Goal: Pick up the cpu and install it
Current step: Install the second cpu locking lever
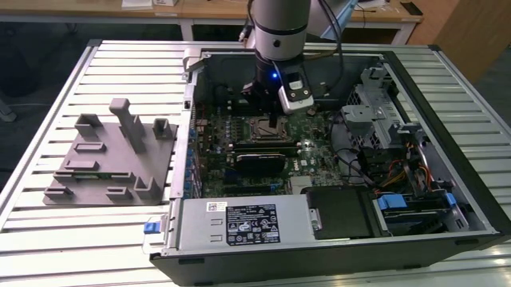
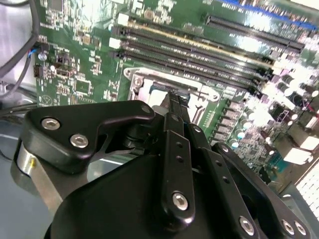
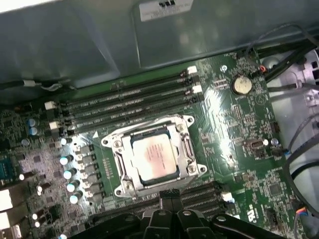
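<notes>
The cpu [image 3: 155,158], a silver square chip, lies flat inside the metal-framed motherboard socket [image 3: 186,145] in the first wrist view. My gripper [image 3: 170,195] hangs just beside one edge of the socket, its two thin black fingers pressed together with nothing between them. In the second wrist view the gripper [image 2: 177,99] points down at the socket frame [image 2: 142,84], which its body partly hides. In the exterior view the gripper [image 1: 272,124] stands low inside the open computer case [image 1: 447,107], right over the socket [image 1: 257,133].
Memory slots [image 3: 129,102] run along one side of the socket and more slots [image 3: 199,191] along the other. A grey plastic fixture [image 1: 112,155] sits on the slatted table at the exterior view's left. The drive cage [image 1: 375,107], cables [image 1: 391,173] and power supply [image 1: 248,224] crowd the case.
</notes>
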